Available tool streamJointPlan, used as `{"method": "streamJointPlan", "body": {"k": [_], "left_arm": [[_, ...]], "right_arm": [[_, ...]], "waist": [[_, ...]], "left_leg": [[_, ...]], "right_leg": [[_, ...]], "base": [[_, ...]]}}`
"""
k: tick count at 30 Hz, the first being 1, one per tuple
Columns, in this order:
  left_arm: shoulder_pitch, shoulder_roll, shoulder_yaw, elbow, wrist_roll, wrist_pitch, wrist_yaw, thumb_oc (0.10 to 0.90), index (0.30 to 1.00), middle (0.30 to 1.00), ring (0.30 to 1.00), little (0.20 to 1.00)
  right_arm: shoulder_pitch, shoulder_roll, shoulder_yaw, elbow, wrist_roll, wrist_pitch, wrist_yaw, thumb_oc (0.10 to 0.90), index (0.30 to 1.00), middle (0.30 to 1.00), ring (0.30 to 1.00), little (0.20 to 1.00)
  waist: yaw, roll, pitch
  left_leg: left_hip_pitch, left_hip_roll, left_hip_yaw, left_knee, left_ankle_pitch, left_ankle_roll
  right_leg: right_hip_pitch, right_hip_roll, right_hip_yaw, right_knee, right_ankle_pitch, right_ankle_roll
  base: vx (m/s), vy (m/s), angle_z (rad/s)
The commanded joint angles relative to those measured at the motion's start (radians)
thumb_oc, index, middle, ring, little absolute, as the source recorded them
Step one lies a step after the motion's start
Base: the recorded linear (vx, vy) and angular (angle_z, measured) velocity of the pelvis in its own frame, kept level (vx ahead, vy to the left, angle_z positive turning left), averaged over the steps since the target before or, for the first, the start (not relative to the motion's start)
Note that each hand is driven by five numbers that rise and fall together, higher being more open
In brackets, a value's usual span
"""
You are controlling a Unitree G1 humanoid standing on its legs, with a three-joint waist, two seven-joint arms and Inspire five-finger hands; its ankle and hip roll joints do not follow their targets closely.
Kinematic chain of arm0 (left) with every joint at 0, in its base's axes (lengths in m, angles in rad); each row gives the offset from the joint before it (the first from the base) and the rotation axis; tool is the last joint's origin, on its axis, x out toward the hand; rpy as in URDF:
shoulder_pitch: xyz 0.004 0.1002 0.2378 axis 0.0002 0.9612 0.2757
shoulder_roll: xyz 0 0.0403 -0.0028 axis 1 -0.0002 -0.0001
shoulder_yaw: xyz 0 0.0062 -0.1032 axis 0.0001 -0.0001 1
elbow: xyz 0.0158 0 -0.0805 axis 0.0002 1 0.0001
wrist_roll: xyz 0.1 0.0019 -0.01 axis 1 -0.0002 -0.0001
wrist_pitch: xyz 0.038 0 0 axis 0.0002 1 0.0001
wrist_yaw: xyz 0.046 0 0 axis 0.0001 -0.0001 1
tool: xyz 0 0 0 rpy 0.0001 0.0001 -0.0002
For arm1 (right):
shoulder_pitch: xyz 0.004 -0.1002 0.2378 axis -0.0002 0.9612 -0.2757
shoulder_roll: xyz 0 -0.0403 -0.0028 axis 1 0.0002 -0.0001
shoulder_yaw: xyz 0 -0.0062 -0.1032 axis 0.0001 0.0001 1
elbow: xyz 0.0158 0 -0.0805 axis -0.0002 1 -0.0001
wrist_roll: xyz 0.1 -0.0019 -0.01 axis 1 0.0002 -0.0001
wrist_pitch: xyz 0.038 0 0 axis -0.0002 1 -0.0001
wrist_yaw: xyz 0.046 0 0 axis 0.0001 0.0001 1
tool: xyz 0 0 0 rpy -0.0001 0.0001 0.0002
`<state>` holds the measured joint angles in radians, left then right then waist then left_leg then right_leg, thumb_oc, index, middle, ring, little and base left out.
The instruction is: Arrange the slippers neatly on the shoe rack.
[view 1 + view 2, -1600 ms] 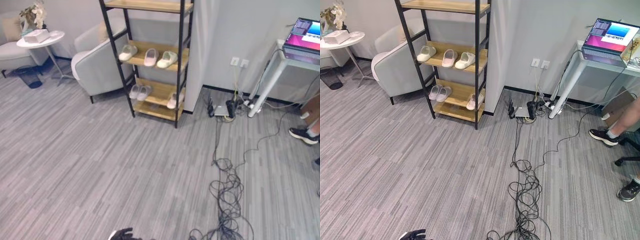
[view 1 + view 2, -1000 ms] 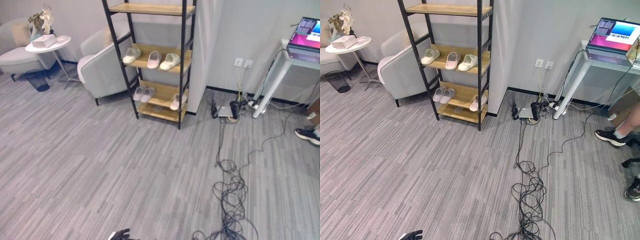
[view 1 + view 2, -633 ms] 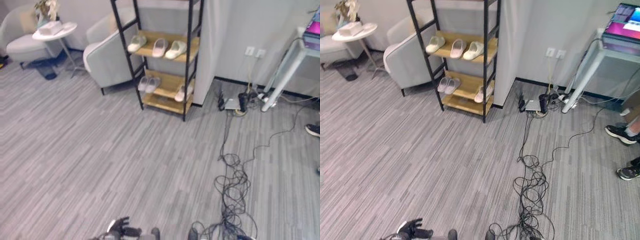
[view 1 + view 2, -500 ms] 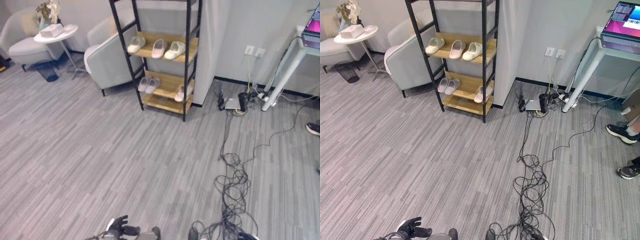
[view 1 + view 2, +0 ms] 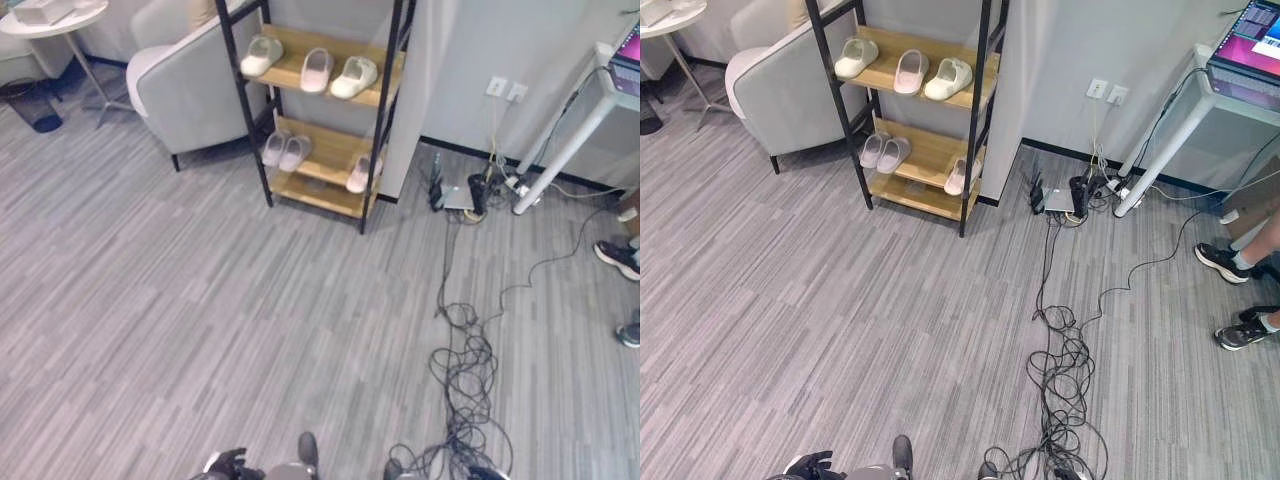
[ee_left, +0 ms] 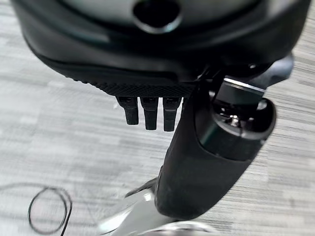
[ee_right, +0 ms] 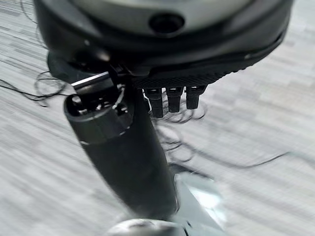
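Looking down through my eye views, the slippers (image 5: 315, 70) sit in rows on the shoe rack (image 5: 908, 70), but the arranging isn't done. Both wrist views show my left hand (image 6: 147, 110) and right hand (image 7: 174, 98) relaxed, fingers straight, holding nothing.

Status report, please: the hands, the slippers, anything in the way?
Left hand open, empty. Right hand open, empty. Six slippers on the shoe rack, across the floor. Cable tangle on floor, right of the path.

Left hand (image 6: 147, 110) and right hand (image 7: 172, 98) hang empty — fingers straight, thumbs out.
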<state>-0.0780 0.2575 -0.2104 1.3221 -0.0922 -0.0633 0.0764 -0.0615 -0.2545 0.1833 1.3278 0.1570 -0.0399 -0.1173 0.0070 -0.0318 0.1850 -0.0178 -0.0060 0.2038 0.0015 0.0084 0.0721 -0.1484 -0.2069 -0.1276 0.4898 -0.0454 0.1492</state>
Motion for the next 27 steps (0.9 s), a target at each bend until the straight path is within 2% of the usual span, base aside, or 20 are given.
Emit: {"method": "streamJointPlan", "body": {"k": [1, 3, 4, 5, 6, 8, 10, 12, 14, 16, 17, 18, 19, 20, 21, 22, 25, 26, 27], "left_arm": [[-0.004, 0.003, -0.004, -0.005, 0.019, -0.015, 0.011, 0.8, 0.9, 0.9, 0.9, 0.9], [-0.004, 0.0, -0.004, -0.003, 0.022, -0.016, 0.014, 0.8, 0.9, 0.9, 0.9, 0.9], [-0.004, 0.0, -0.004, -0.003, 0.022, -0.016, 0.014, 0.8, 0.9, 0.9, 0.9, 0.9], [-0.004, -0.003, -0.006, -0.005, 0.023, -0.02, 0.012, 0.8, 0.9, 0.9, 0.9, 0.9], [-0.008, -0.005, -0.006, -0.003, 0.02, -0.022, 0.012, 0.8, 0.9, 0.9, 0.9, 0.9], [-0.009, -0.009, -0.004, 0.0, 0.019, -0.024, 0.006, 0.8, 0.9, 0.9, 0.9, 0.9], [-0.007, -0.017, -0.004, 0.004, 0.024, -0.027, -0.003, 0.8, 0.9, 0.9, 0.9, 0.9], [0.0, -0.024, -0.009, 0.012, 0.033, -0.027, -0.003, 0.8, 0.9, 0.9, 0.9, 0.9], [0.009, -0.03, -0.007, 0.013, 0.031, -0.026, -0.01, 0.8, 0.9, 0.9, 0.9, 0.9], [0.005, -0.035, -0.016, 0.011, 0.037, -0.025, -0.013, 0.8, 0.9, 0.9, 0.9, 0.9], [-0.001, -0.034, -0.02, 0.004, 0.033, -0.025, -0.017, 0.8, 0.9, 0.9, 0.9, 0.9], [-0.001, -0.034, -0.02, 0.004, 0.033, -0.025, -0.017, 0.8, 0.9, 0.9, 0.9, 0.9], [-0.012, -0.031, -0.025, -0.006, 0.024, -0.024, -0.015, 0.8, 0.9, 0.9, 0.9, 0.9], [-0.012, -0.031, -0.026, -0.006, 0.024, -0.024, -0.015, 0.8, 0.9, 0.9, 0.9, 0.9], [-0.018, -0.025, -0.032, -0.01, 0.021, -0.02, -0.012, 0.8, 0.9, 0.9, 0.9, 0.9], [-0.019, -0.023, -0.034, -0.01, 0.021, -0.019, -0.009, 0.8, 0.9, 0.9, 0.9, 0.9], [-0.014, -0.022, -0.032, -0.007, 0.018, -0.018, -0.01, 0.8, 0.9, 0.9, 0.9, 0.9], [-0.007, -0.02, -0.028, -0.003, 0.021, -0.014, -0.008, 0.8, 0.9, 0.9, 0.9, 0.9], [-0.003, -0.02, -0.024, -0.001, 0.02, -0.014, -0.008, 0.8, 0.9, 0.9, 0.9, 0.9]], "right_arm": [[-0.017, -0.038, 0.016, -0.036, -0.008, -0.014, -0.008, 0.8, 0.9, 0.9, 0.9, 0.9], [-0.016, -0.037, 0.02, -0.034, -0.002, -0.017, -0.006, 0.8, 0.9, 0.9, 0.9, 0.9], [-0.017, -0.037, 0.02, -0.034, -0.002, -0.017, -0.006, 0.8, 0.9, 0.9, 0.9, 0.9], [-0.013, -0.04, 0.021, -0.032, 0.009, -0.019, -0.005, 0.8, 0.9, 0.9, 0.9, 0.9], [-0.01, -0.039, 0.02, -0.032, 0.017, -0.02, -0.005, 0.8, 0.9, 0.9, 0.9, 0.9], [-0.002, -0.039, 0.019, -0.028, 0.017, -0.016, -0.003, 0.8, 0.9, 0.9, 0.9, 0.9], [0.014, -0.042, 0.012, -0.022, 0.014, -0.014, -0.003, 0.8, 0.9, 0.9, 0.9, 0.9], [0.032, -0.038, 0.009, -0.013, 0.016, -0.016, -0.002, 0.8, 0.9, 0.9, 0.9, 0.9], [0.045, -0.041, 0.008, -0.006, 0.015, -0.015, 0.001, 0.8, 0.9, 0.9, 0.9, 0.9], [0.048, -0.038, 0.0, -0.007, 0.027, -0.021, 0.004, 0.8, 0.9, 0.9, 0.9, 0.9], [0.042, -0.039, -0.001, -0.009, 0.036, -0.024, 0.002, 0.8, 0.9, 0.9, 0.9, 0.9], [0.042, -0.039, -0.001, -0.009, 0.036, -0.024, 0.002, 0.8, 0.9, 0.9, 0.9, 0.9], [0.032, -0.04, -0.002, -0.017, 0.051, -0.026, -0.001, 0.8, 0.9, 0.9, 0.9, 0.9], [0.032, -0.04, -0.002, -0.017, 0.052, -0.026, -0.001, 0.8, 0.9, 0.9, 0.9, 0.9], [0.029, -0.044, -0.004, -0.02, 0.068, -0.022, -0.004, 0.8, 0.9, 0.9, 0.9, 0.9], [0.028, -0.045, -0.005, -0.022, 0.078, -0.021, -0.005, 0.8, 0.9, 0.9, 0.9, 0.9], [0.032, -0.046, -0.006, -0.023, 0.083, -0.023, -0.006, 0.8, 0.9, 0.9, 0.9, 0.9], [0.034, -0.047, -0.005, -0.021, 0.075, -0.02, -0.013, 0.8, 0.9, 0.9, 0.9, 0.9], [0.035, -0.047, -0.005, -0.02, 0.069, -0.019, -0.015, 0.8, 0.9, 0.9, 0.9, 0.9]], "waist": [[0.015, 0.007, 0.007], [-0.006, 0.006, 0.007], [-0.006, 0.006, 0.009], [-0.029, -0.002, 0.01], [-0.046, -0.013, 0.01], [-0.068, -0.018, 0.013], [-0.08, -0.014, 0.012], [-0.087, -0.012, -0.007], [-0.085, -0.001, -0.024], [-0.093, 0.003, -0.028], [-0.092, -0.006, -0.02], [-0.092, -0.006, -0.02], [-0.086, -0.031, -0.005], [-0.085, -0.03, -0.005], [-0.077, -0.049, 0.0], [-0.068, -0.062, 0.0], [-0.054, -0.059, -0.001], [-0.037, -0.054, -0.002], [-0.029, -0.045, -0.001]], "left_leg": [[-0.042, -0.016, -0.102, 0.136, -0.096, -0.015], [0.009, -0.035, -0.138, 0.106, -0.111, -0.015], [0.011, -0.036, -0.139, 0.106, -0.111, -0.015], [0.057, -0.059, -0.175, 0.078, -0.132, -0.014], [0.086, -0.075, -0.2, 0.062, -0.141, -0.013], [0.142, -0.087, -0.249, 0.041, -0.169, -0.02], [0.176, -0.091, -0.284, 0.045, -0.196, -0.025], [0.2, -0.084, -0.297, 0.051, -0.201, -0.036], [0.206, -0.066, -0.305, 0.076, -0.182, -0.064], [0.173, -0.04, -0.274, 0.158, -0.126, -0.118], [0.114, -0.025, -0.237, 0.26, -0.101, -0.137], [0.113, -0.025, -0.237, 0.262, -0.102, -0.137], [0.024, 0.005, -0.167, 0.409, -0.056, -0.144], [0.02, 0.008, -0.167, 0.417, -0.06, -0.144], [-0.052, 0.041, -0.096, 0.475, -0.072, -0.125], [-0.098, 0.049, -0.065, 0.462, -0.079, -0.113], [-0.13, 0.059, -0.043, 0.391, -0.1, -0.103], [-0.191, 0.079, -0.02, 0.294, -0.051, -0.112], [-0.2, 0.088, -0.019, 0.24, -0.013, -0.12]], "right_leg": [[0.001, 0.07, 0.003, 0.016, 0.07, -0.001], [-0.04, 0.113, 0.019, -0.047, 0.042, -0.013], [-0.039, 0.113, 0.019, -0.047, 0.042, -0.013], [-0.071, 0.155, 0.035, -0.153, 0.039, -0.019], [-0.117, 0.176, 0.059, -0.221, 0.064, -0.018], [-0.133, 0.19, 0.06, -0.328, 0.098, -0.008], [-0.109, 0.187, 0.044, -0.368, 0.105, -0.007], [-0.09, 0.201, 0.054, -0.36, 0.102, -0.031], [-0.056, 0.204, 0.029, -0.379, 0.095, -0.044], [-0.011, 0.203, 0.016, -0.398, 0.08, -0.059], [0.014, 0.193, 0.012, -0.409, 0.071, -0.067], [0.014, 0.193, 0.012, -0.409, 0.071, -0.067], [0.058, 0.175, 0.007, -0.422, 0.056, -0.085], [0.057, 0.177, 0.007, -0.422, 0.056, -0.086], [0.091, 0.165, 0.0, -0.429, 0.029, -0.097], [0.112, 0.155, -0.004, -0.436, 0.018, -0.098], [0.141, 0.157, -0.005, -0.443, -0.005, -0.091], [0.186, 0.163, 0.0, -0.458, -0.033, -0.084], [0.205, 0.171, 0.004, -0.461, -0.045, -0.081]], "base": [[0.34, 0.11, 0.12], [0.32, 0.046, 0.02], [0.35, -0.013, 0.32], [0.37, -0.034, 0.4], [0.51, -0.057, 0.43], [0.39, -0.058, 0.46], [0.34, -0.074, 0.87], [0.33, -0.09, 0.94], [0.29, -0.11, 0.8], [0.21, -0.103, 0.53], [0.11, -0.064, 0.42], [0.16, -0.117, 0.44], [0.11, -0.086, 0.28], [0.25, -0.153, 0.16], [0.23, -0.096, -0.05], [0.31, -0.086, 0.08], [0.27, 0.028, 0.26], [0.35, 0.077, 0.22], [0.35, 0.076, 0.2]]}}
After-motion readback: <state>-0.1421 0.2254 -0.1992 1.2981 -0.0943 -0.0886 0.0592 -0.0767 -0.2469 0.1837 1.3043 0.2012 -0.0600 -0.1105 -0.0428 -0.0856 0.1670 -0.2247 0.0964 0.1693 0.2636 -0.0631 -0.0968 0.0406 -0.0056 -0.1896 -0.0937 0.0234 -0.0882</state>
